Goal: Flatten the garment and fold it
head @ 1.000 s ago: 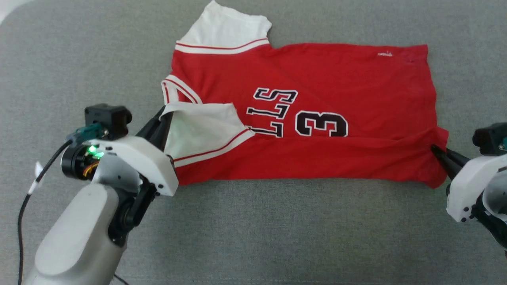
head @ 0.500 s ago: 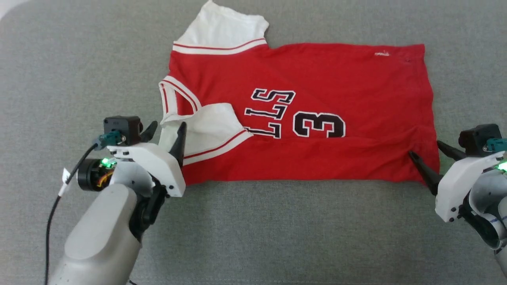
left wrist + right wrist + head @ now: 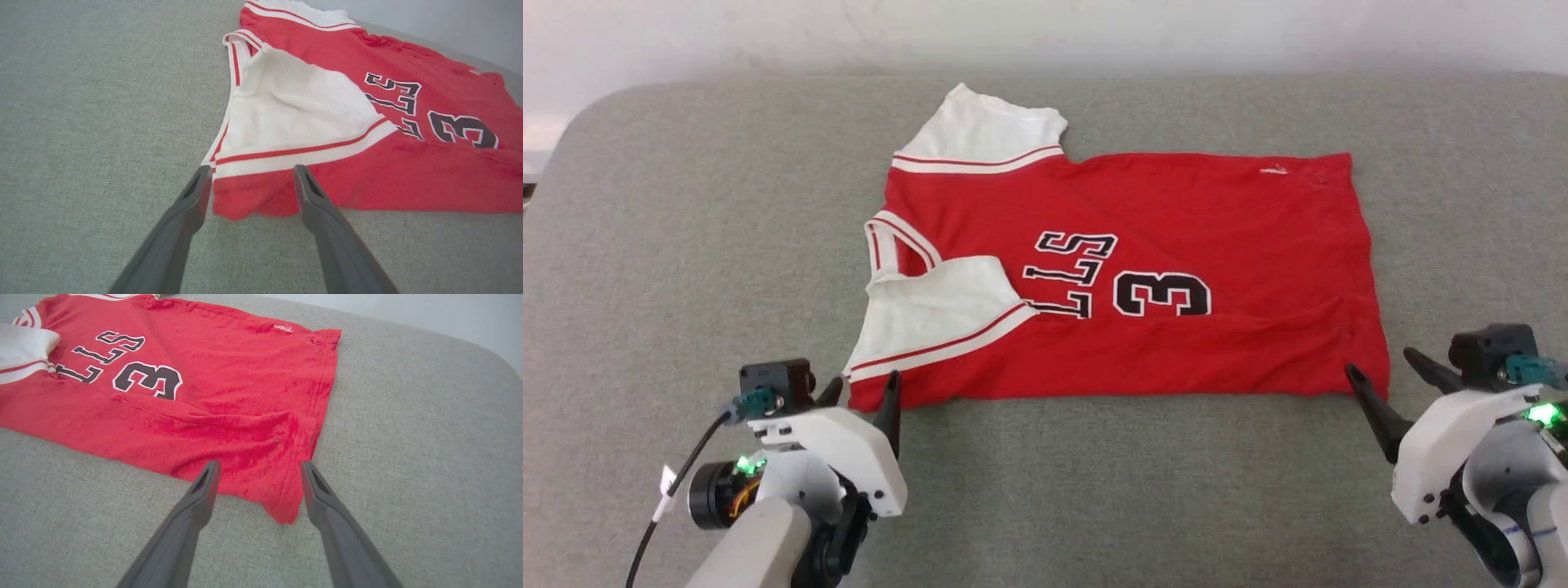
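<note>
1. Grey woven surface point(image 3: 686, 245) with rounded far corners and a pale wall point(image 3: 1045, 33) behind it.
2. Your left gripper point(image 3: 864, 384) stands with jaws spread wide, holding nothing. The near collar-end corner of the red jersey point(image 3: 1143, 245) lies between its fingertips.
3. Your right gripper point(image 3: 1380, 363) is equally wide and empty, with the near hem corner between its fingertips.
4. Outward from both, the jersey's long axis runs left to right across your front, collar end at your left and hem at your right. Its near long edge is doubled over onto the chest.
5. The near sleeve point(image 3: 931, 306), white, rests folded on the red just beyond the left gripper. The far sleeve point(image 3: 984, 126) sticks out past the far edge.
6. That far long edge looks like the next fold. It lies well apart from both grippers, and your left arm is nearer the loose sleeve.
7. Readable writing: black, white-outlined "LLS" point(image 3: 1074, 273) and "3" point(image 3: 1161, 294), lying sideways with tops toward the collar. A small white mark point(image 3: 1274, 170) near the far hem corner is too small to read.
</note>
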Tool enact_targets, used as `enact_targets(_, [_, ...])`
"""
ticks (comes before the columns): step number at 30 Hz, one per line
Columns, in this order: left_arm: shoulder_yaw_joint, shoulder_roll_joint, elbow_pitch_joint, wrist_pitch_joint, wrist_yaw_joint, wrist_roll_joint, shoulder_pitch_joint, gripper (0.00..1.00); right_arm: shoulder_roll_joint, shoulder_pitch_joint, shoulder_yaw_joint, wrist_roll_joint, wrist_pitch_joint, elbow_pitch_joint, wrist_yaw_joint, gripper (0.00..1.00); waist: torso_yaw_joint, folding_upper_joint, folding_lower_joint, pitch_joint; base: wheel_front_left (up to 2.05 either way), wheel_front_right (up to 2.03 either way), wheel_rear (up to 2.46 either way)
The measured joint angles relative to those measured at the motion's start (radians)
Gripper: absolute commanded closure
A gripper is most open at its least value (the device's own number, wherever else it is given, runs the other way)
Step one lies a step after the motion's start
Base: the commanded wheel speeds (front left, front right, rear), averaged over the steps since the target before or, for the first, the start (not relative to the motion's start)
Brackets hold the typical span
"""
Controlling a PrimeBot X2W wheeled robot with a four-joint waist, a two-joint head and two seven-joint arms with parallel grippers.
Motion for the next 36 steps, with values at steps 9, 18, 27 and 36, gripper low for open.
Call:
enact_targets(9, [0.015, 0.039, -0.055, 0.065, 0.105, 0.011, 0.036, 0.0, 0.115, 0.093, -0.128, -0.103, 0.094, -0.239, 0.0, 0.0, -0.041, 0.0, 0.0003, 0.039, 0.0, 0.0, 0.0])
enact_targets(18, [0.004, 0.049, 0.008, 0.101, 0.149, 0.039, 0.015, 0.21, 0.155, 0.126, -0.154, -0.118, 0.124, -0.332, 0.0, 0.0, -0.081, 0.0, 0.0002, 0.111, 0.0, 0.0, 0.0])
enact_targets(27, [0.011, 0.015, 0.029, 0.057, 0.117, 0.012, -0.005, 1.0, 0.149, 0.126, -0.187, -0.148, 0.186, -0.323, 0.0, 0.0, -0.089, 0.0, 0.0004, 0.111, 0.0, 0.0, 0.0])
enact_targets(36, [0.006, -0.03, -0.059, -0.058, 0.065, 0.001, 0.031, 1.0, 0.221, 0.078, -0.227, -0.21, 0.278, -0.212, -0.001, 0.0, -0.021, 0.0, 0.0005, 0.066, 0.0, 0.0, 0.0])
